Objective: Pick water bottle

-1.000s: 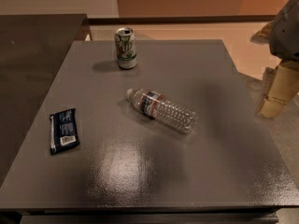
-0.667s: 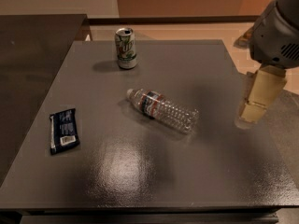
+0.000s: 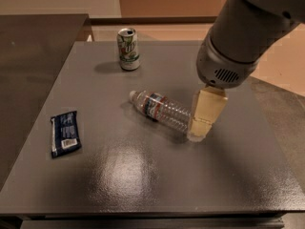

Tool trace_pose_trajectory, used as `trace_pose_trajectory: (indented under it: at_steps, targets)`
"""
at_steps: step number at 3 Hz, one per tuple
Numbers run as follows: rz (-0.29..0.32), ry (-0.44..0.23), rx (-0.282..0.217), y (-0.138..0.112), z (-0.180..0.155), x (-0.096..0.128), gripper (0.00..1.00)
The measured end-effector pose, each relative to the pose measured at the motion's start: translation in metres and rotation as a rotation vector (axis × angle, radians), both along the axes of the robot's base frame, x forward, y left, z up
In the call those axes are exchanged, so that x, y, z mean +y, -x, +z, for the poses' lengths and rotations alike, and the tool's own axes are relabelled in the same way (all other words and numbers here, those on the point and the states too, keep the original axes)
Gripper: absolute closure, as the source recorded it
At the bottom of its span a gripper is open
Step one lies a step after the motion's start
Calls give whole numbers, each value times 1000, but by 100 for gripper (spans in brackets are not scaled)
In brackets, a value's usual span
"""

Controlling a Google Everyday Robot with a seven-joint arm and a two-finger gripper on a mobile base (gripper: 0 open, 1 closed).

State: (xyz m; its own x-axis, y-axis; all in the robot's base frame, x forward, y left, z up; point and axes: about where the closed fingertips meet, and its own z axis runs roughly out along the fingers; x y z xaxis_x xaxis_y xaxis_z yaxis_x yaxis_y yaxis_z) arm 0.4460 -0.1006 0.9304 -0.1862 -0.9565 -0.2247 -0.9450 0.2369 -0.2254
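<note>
The water bottle lies on its side near the middle of the grey table, white cap toward the upper left, dark label band near the cap end. The gripper hangs from the grey arm at the upper right, and its cream-coloured tip comes down right at the bottle's bottom end, on its right side. That end of the bottle is partly hidden behind the tip.
A green-white soda can stands upright at the back of the table. A dark blue snack packet lies flat near the left edge. A darker counter adjoins on the left, and floor shows beyond the right edge.
The arm has swung in from the right edge and moved left and lower, bringing the gripper from beside the table to the bottle's bottom end. The bottle, can and packet have not moved.
</note>
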Motion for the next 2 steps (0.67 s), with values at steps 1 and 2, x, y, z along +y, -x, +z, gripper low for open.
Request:
trace_pose_trajectory:
  at_steps: [1, 2]
  targets:
    - [-20, 25, 13, -13, -23, 24, 0]
    - [-32, 47, 50, -23, -43, 41, 0]
